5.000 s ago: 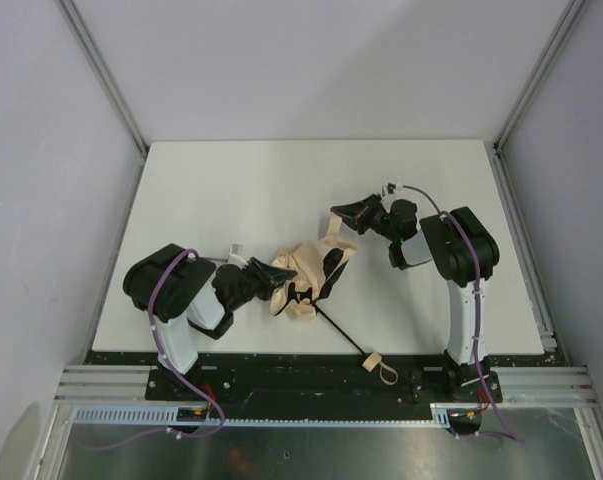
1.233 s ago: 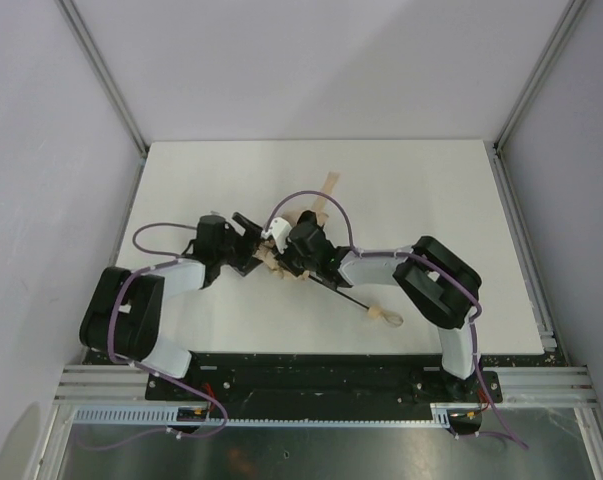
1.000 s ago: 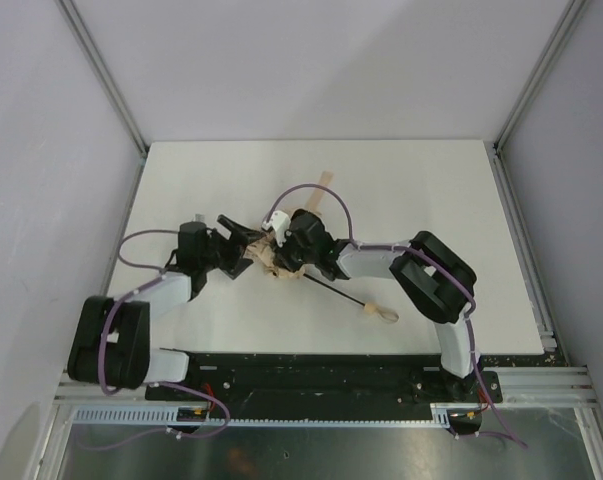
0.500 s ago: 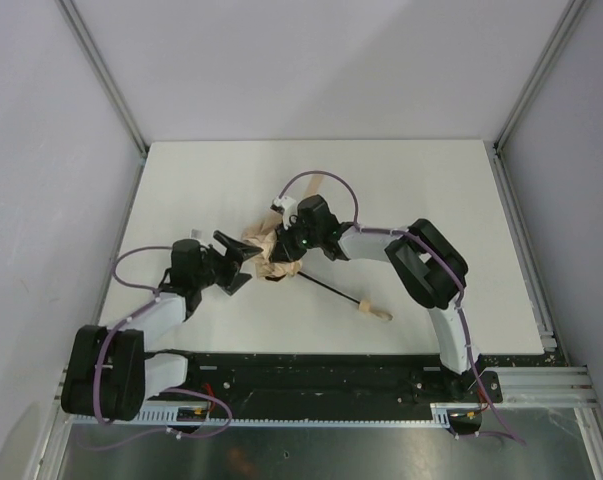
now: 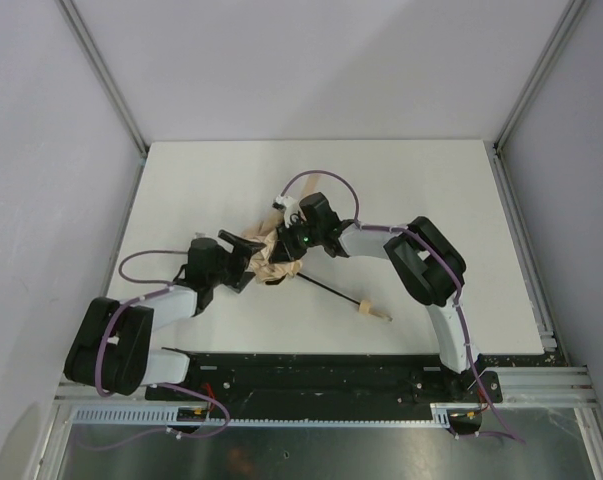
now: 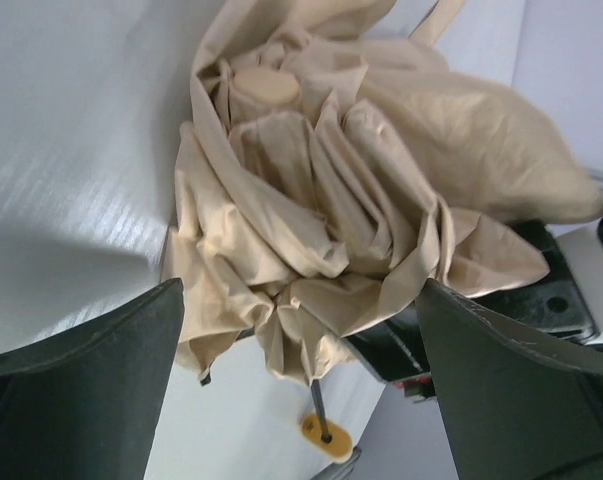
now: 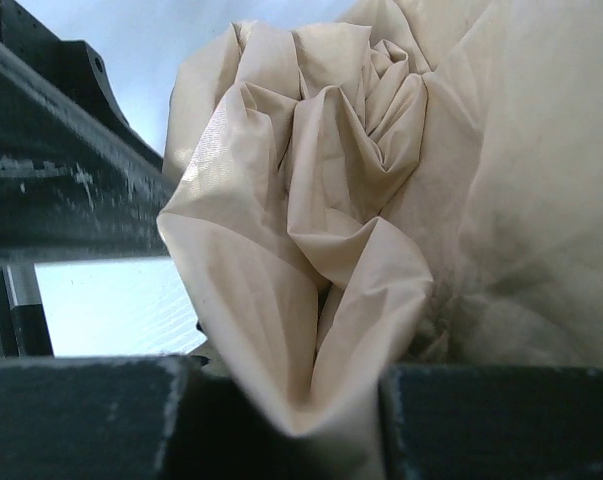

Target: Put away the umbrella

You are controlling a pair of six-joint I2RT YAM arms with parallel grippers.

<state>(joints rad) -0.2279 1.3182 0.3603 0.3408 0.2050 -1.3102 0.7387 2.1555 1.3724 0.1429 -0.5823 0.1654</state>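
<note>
the soft, light, floppy umbrella [image 5: 271, 263] lies mid bench [image 5: 431, 180], the right tool [image 5: 285, 243] pinching a cloth fold, the left tool [image 5: 243, 264] wide apart beside it; the stiff shaft [image 5: 331, 290] looks a firmer hold.

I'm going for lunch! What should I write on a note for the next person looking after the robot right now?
Left gripper: wide open, facing the crumpled canopy, gripping nothing.
Right gripper: shut on a fold of the compact tan fabric umbrella.
Where: umbrella lies around the middle of the white table; thin black shaft and pale knob handle stick out toward the near right.
Done: canopy bunched together.
Left: probably tidy the folds, push the shaft in, stow it.
</note>
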